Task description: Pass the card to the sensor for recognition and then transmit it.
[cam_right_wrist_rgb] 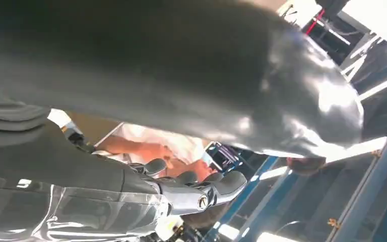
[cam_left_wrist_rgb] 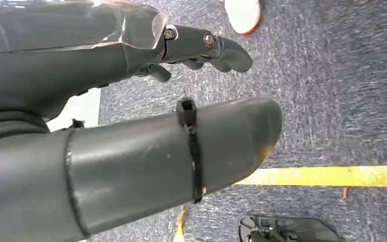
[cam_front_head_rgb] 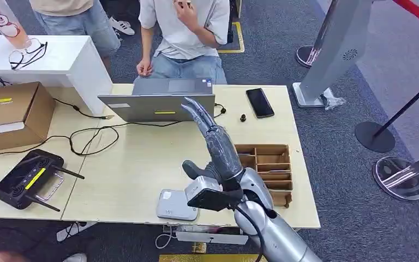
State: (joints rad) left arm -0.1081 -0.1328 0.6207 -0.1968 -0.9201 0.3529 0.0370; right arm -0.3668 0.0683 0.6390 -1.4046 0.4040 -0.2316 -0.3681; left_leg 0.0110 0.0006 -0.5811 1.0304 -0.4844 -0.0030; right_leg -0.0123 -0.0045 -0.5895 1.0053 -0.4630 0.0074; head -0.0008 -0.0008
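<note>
A light wooden table (cam_front_head_rgb: 142, 164) is seen on grey carpet, with a white counter (cam_front_head_rgb: 43, 57) at its far left. The right hand (cam_front_head_rgb: 215, 144) is raised above the table's near right part, fingers extended and slightly apart, pointing toward the far edge; nothing is held in it. In the right wrist view the thumb (cam_right_wrist_rgb: 232, 75) and fingers (cam_right_wrist_rgb: 201, 194) are likewise apart with nothing between them. The left hand (cam_left_wrist_rgb: 131, 126) is seen above the carpet beside a yellow floor line (cam_left_wrist_rgb: 332, 176), thumb and fingers parted, nothing gripped. A small grey-white sensor unit (cam_front_head_rgb: 177, 204) lies at the table's near edge, just beside the right wrist. No card can be made out with certainty. A compartmented cardboard tray (cam_front_head_rgb: 267, 169) sits to the right of the hand. An open laptop (cam_front_head_rgb: 161, 101), a black phone (cam_front_head_rgb: 259, 102), a cardboard box (cam_front_head_rgb: 11, 112) and a black controller (cam_front_head_rgb: 30, 177) are also noted. A seated person (cam_front_head_rgb: 183, 33) faces the laptop from the far side.
</note>
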